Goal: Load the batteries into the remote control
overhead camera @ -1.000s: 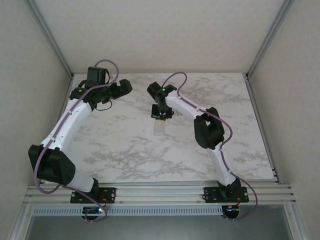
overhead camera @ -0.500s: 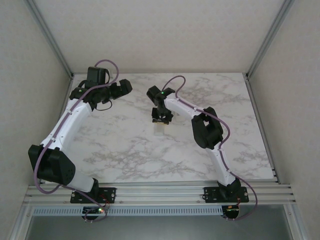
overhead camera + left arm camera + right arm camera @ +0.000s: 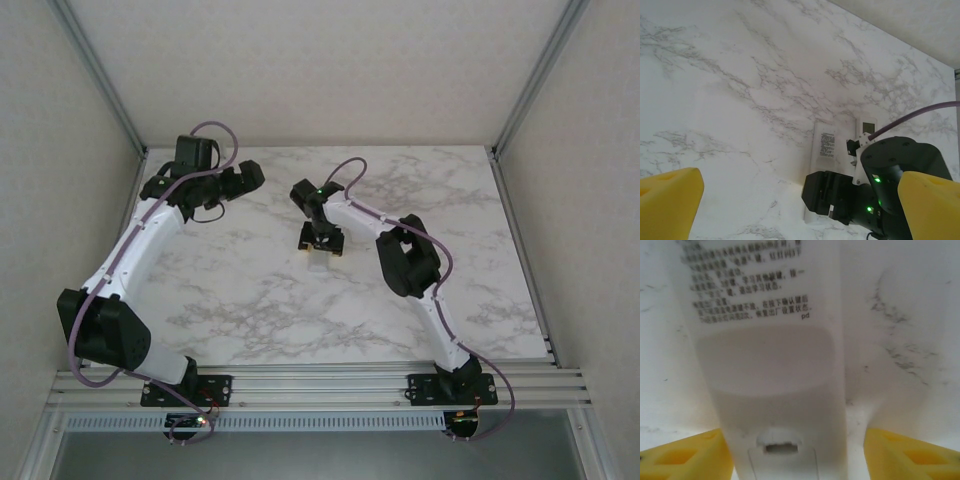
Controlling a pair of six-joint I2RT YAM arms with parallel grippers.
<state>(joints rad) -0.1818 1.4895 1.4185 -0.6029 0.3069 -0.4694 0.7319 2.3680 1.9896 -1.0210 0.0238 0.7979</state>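
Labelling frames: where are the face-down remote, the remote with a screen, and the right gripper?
Face-down remote (image 3: 826, 147): left wrist view, on its printed label.
Remote with a screen (image 3: 868, 127): left wrist view, on the screen.
Right gripper (image 3: 323, 246): top view, midway between its fingertips.

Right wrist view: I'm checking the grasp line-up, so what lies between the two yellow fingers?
In the right wrist view, the white remote, printed back up, lies between the fingers of the right gripper; a strip of table shows beside it.

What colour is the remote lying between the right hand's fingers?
The remote is white, with dark printed text on it; the right wrist view shows it best.
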